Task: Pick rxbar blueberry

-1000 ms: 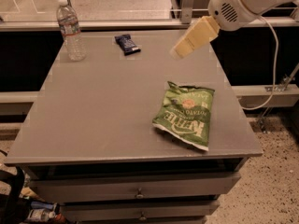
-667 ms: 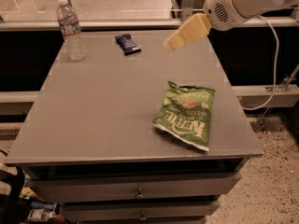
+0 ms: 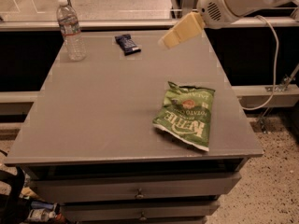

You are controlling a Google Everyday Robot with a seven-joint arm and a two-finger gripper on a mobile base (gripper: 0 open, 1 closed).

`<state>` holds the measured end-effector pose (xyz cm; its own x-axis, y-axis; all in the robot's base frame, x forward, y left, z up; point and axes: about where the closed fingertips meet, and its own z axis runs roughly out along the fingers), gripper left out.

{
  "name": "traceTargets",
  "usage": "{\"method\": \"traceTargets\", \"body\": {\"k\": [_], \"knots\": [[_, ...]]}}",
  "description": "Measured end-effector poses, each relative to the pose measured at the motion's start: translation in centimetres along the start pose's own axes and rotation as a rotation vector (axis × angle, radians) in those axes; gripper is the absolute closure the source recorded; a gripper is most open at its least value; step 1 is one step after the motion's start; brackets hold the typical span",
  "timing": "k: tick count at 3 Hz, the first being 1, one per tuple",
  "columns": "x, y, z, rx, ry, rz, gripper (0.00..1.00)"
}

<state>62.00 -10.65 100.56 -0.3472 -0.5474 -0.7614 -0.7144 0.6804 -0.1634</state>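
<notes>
The rxbar blueberry is a small dark navy bar lying flat near the far edge of the grey table. My gripper hangs above the table at the far right, to the right of the bar and apart from it. It shows as a cream-coloured wedge at the end of the white arm.
A clear water bottle stands upright at the far left corner. A green Kettle chip bag lies at the near right. Drawers are below the table front. A cable hangs at the right.
My gripper has moved left across the far side of the table, closer to the bar. The bar, bottle and chip bag have not moved.
</notes>
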Motion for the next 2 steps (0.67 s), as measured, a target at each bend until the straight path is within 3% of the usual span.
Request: {"method": "traceTargets", "body": {"k": [2], "knots": [[-2.3,-3.1,10.3,-0.084,-0.024,0.063,0.0]]}}
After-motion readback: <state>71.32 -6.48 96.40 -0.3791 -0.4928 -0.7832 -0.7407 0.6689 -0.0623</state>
